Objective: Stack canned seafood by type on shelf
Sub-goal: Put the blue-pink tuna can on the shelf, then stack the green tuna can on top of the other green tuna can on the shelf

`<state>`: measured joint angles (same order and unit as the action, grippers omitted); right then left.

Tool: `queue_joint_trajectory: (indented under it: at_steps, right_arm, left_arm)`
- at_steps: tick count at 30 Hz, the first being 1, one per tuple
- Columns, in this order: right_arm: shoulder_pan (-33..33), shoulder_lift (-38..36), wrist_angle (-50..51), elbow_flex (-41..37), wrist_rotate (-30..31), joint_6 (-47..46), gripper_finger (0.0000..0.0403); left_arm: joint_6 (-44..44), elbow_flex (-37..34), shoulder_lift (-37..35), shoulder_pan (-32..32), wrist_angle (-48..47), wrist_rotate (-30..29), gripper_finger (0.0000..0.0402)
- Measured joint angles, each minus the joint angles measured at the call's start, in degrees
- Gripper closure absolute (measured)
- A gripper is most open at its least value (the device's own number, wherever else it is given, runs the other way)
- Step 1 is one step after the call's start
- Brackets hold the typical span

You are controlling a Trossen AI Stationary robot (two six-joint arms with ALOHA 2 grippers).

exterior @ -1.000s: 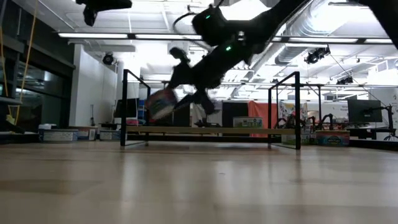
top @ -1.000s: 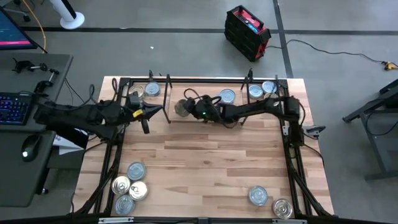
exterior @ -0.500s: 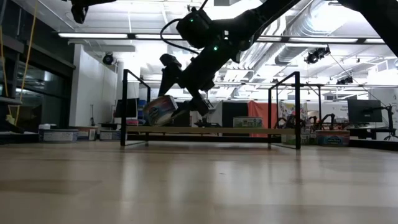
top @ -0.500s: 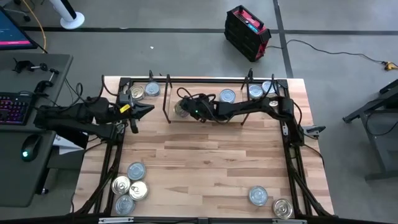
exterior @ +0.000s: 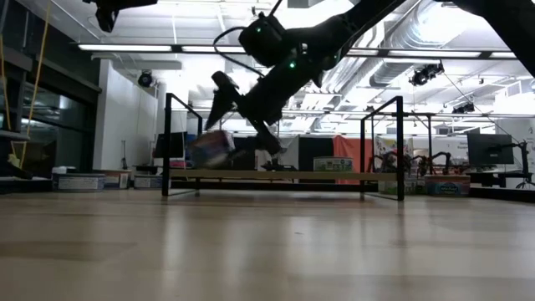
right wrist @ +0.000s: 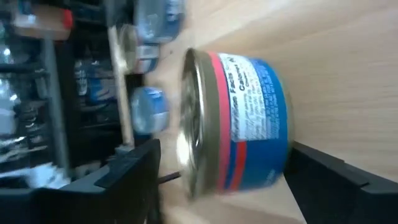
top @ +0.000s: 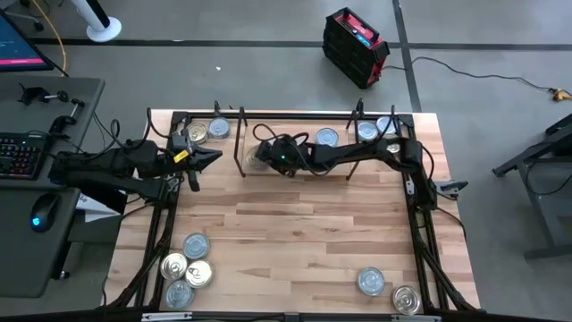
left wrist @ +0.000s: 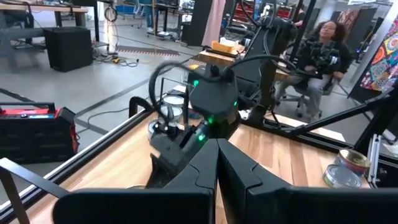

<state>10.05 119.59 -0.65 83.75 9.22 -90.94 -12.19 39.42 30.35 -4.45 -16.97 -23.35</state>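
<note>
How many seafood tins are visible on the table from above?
12 tins. Four clustered at the picture's lower left, two lower right, two upper left beside the shelf, two upper right, one mid-shelf, one between the right gripper's open fingers. The arms could hide more.

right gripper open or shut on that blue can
Open: the right gripper has its fingers spread clear of the blue can on the shelf.

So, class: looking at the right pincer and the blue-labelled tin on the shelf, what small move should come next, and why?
Probably lift the right pincer straight up and away: its fingers stand apart on either side of the blue-labelled tin, which appears to rest on the shelf.
</note>
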Motion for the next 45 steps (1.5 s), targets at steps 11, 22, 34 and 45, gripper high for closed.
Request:
queue_joint_trajectory:
  at_steps: [11, 22, 34, 45]
  right_arm:
    - [2.1, -0.1, 1.7, -0.1, -1.0, 1.6, 0.0087]
    - [3.4, -13.1, 20.1, 0.1, 1.4, 25.5, 0.0087]
    - [-9.9, -23.7, 43.5, 0.0, -0.7, 24.5, 0.0139]
    - [-24.0, -27.7, 55.4, -7.1, -10.1, 22.3, 0.0388]
  left_arm:
    - [-1.9, 0.0, 0.0, 0.0, 0.1, -0.3, 0.0401]
    - [-6.2, 0.0, 0.0, -0.1, 0.4, 0.9, 0.0401]
    - [-7.2, 0.0, 5.3, 0.0, 2.2, 8.7, 0.0401]
    - [-19.3, 0.0, 19.5, -0.5, 20.9, 14.9, 0.0401]
